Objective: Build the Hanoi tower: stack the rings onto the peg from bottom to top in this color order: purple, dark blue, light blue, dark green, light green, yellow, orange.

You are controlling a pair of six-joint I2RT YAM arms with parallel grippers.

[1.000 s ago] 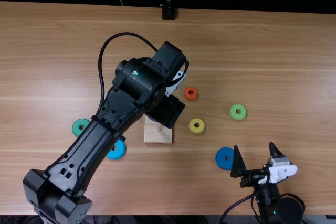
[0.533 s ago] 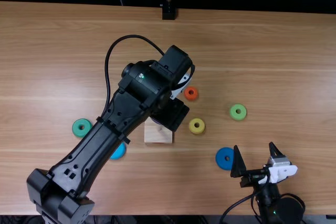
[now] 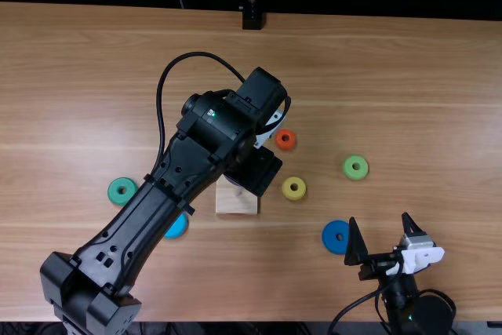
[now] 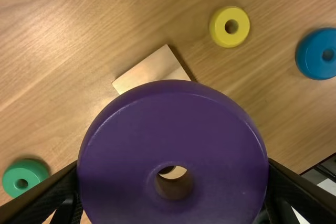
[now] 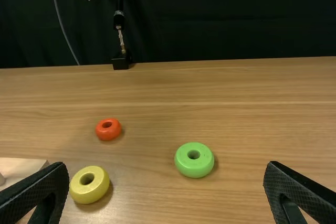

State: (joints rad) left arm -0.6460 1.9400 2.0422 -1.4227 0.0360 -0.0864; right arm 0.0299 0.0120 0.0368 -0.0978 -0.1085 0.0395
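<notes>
My left gripper (image 3: pixel 255 170) is over the wooden base (image 3: pixel 236 203), its fingertips hidden from above. In the left wrist view, the left gripper (image 4: pixel 173 174) is shut on the purple ring (image 4: pixel 210 129), which overlaps the base (image 4: pixel 155 72). The peg (image 5: pixel 2 179) shows at the right wrist view's edge. Lying on the table are the green-teal ring (image 3: pixel 121 191), light blue ring (image 3: pixel 177 226), dark blue ring (image 3: pixel 336 237), light green ring (image 3: pixel 355 167), yellow ring (image 3: pixel 293 188) and orange ring (image 3: pixel 285 140). My right gripper (image 3: pixel 380 220) stands open; the right gripper (image 5: pixel 166 174) holds nothing.
The left forearm (image 3: pixel 149 221) stretches diagonally over the table's left part, partly covering the light blue ring. A black stand (image 3: pixel 252 20) is at the table's far edge (image 3: pixel 353 18).
The left arm has shifted a little to the right since the earliest frame, then stopped, covering more of the light blue ring. The right arm has stayed still.
</notes>
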